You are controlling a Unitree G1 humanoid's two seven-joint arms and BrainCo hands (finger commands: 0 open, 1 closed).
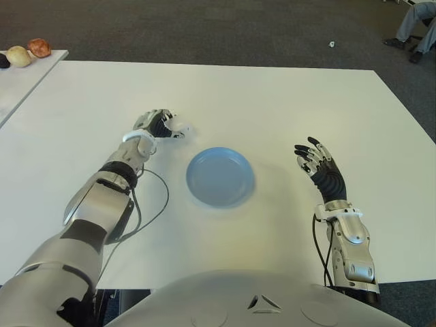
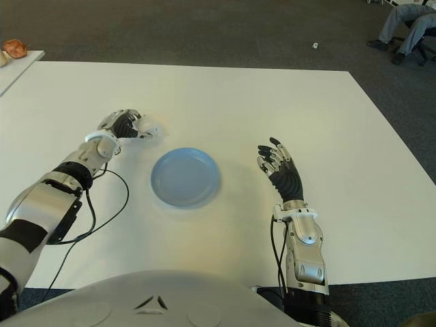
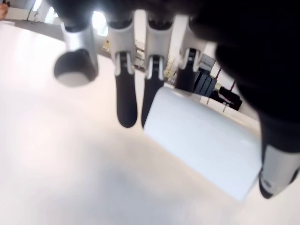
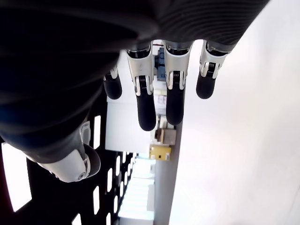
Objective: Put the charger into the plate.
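Plainly visible on the white bench [image 1: 272, 95]: a blue plate [image 1: 220, 176], bare inside. Just left of it and a little farther back, the left robot hand [image 1: 162, 126] — fingers curled around a white charger [image 1: 179, 127], thumb on one side, the other fingers [image 3: 125, 101] on the opposite face. Charger [image 3: 206, 140] shown up close in the left wrist view as a smooth white block; no brand, label or writing legible on it. Well apart from the plate on its right, the right robot hand [image 1: 319, 165] — fingers [image 4: 146, 105] spread and relaxed, gripping nothing. Far left, three small rounded items [image 1: 27, 52] on a second white surface. Top right, a seated person's legs [image 1: 417, 27].
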